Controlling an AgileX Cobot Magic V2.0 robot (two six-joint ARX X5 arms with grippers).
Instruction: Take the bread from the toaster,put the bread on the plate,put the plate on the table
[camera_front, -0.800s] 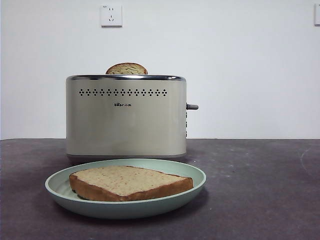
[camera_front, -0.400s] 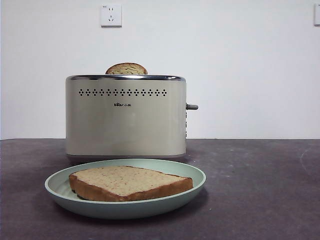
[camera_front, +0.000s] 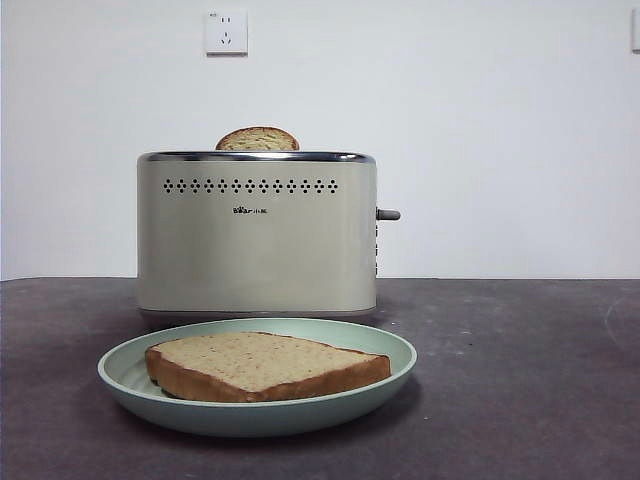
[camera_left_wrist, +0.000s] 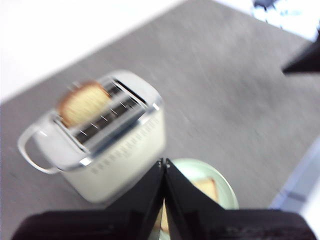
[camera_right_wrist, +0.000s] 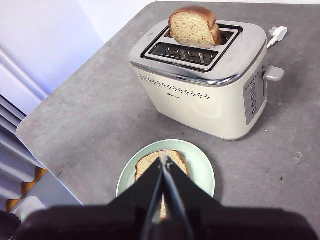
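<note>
Mint-green plate (camera_front: 130, 375): on the table (camera_front: 520, 380), before the toaster (camera_front: 257, 235).
Bread (camera_front: 265, 365): flat on plate; wrist views partly hide it.
Second slice (camera_front: 257, 139): only domed top shows.
Left gripper (camera_left_wrist: 164, 163): blurred, pressed together.
Right gripper (camera_right_wrist: 164, 159): pressed together, empty.
Change: everything sits slightly rightward.

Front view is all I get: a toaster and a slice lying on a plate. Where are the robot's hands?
Observer: The right hand hangs high over the plate, shut and empty.
Operator: And the other one?
Observer: The left hand is shut too, raised above the plate, next to the toaster.
Operator: Is anything in the toaster's nearer slot?
Observer: No, it is bare; the second slice stands in the slot farther from the plate.
</note>
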